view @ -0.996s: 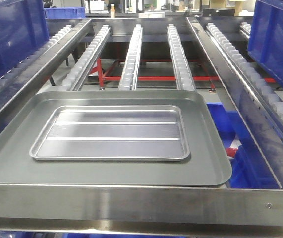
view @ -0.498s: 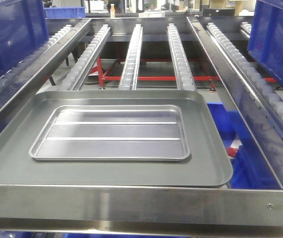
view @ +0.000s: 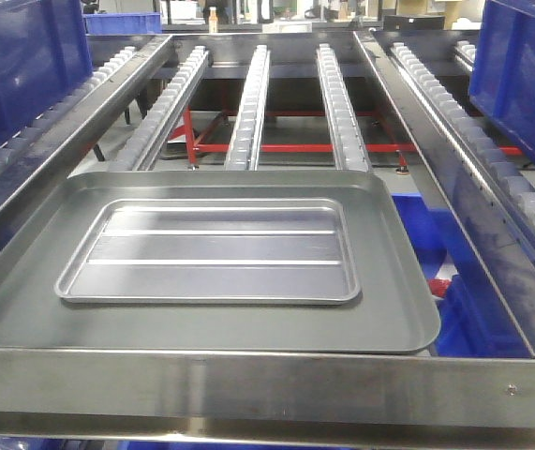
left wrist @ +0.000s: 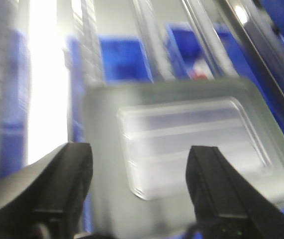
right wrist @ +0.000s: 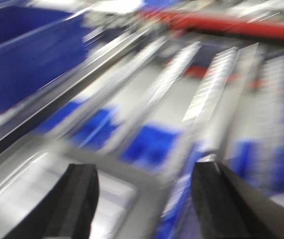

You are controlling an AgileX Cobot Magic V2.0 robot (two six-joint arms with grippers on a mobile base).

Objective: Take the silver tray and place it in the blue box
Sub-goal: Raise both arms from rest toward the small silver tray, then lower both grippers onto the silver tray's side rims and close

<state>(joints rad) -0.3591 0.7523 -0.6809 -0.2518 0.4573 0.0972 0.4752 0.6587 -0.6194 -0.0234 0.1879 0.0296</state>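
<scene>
On the near end of the roller rack, the silver tray lies flat inside a larger grey tray, its two ridges running from nine to three o'clock. It sits a little toward nine o'clock of the grey tray's middle, with bare grey floor showing on every side. A steel bar crosses the rack at six o'clock, just beside the grey tray's near rim. At ten o'clock from the trays stands a blue box, and a second blue box stands at two o'clock; both are well apart from the silver tray. In the blurred left wrist view, the left gripper has its black fingers spread wide, apart from both trays, which lie beyond at twelve o'clock. The right wrist view is blurrier; the right gripper is likewise spread wide, with a corner of the trays at seven o'clock.
</scene>
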